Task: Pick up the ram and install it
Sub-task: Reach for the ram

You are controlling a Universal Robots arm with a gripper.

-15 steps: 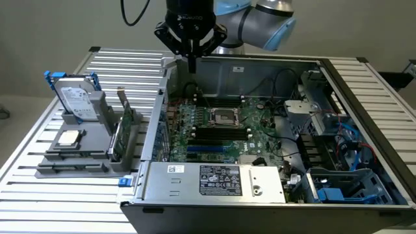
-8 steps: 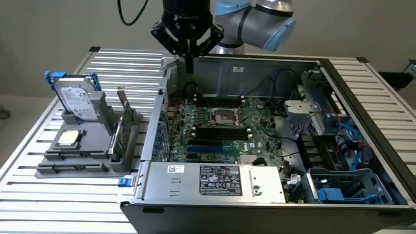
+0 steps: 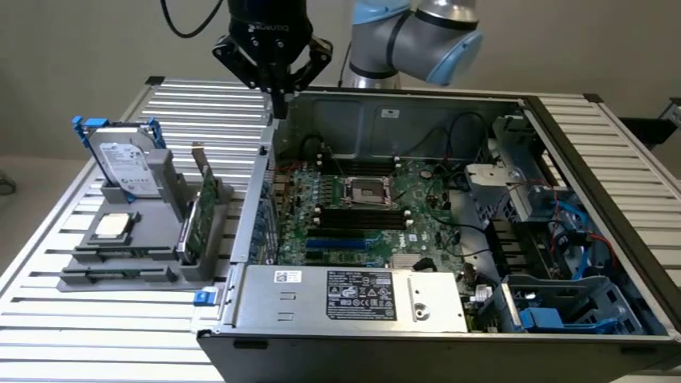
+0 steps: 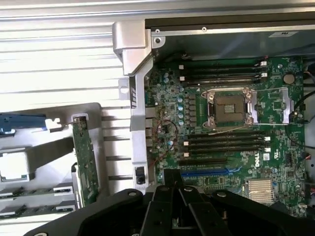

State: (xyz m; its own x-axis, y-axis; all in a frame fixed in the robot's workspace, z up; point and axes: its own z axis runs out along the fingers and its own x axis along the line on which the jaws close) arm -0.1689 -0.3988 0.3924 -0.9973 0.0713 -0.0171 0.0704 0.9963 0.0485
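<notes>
My gripper (image 3: 279, 105) hangs shut with nothing between its fingers, above the upper left corner of the open computer case (image 3: 255, 239). In the wrist view the gripper (image 4: 171, 178) sits over the motherboard's edge. The ram (image 3: 191, 230) looks like the long thin sticks in the slots at the front of the grey rack (image 3: 117, 275), to the exterior view's left of the case and well below the gripper. In the wrist view the ram (image 4: 86, 167) sits at the lower left. It is not the bracketed green card (image 3: 210, 191) beside it.
The rack also holds an upright hard drive (image 3: 126, 163) and a square silver processor (image 3: 115, 226). Inside the case lie the motherboard (image 3: 372, 231) with its processor socket (image 3: 368, 191) and black memory slots (image 4: 226, 142). Cables and drive bays (image 3: 553, 231) fill the case's right side.
</notes>
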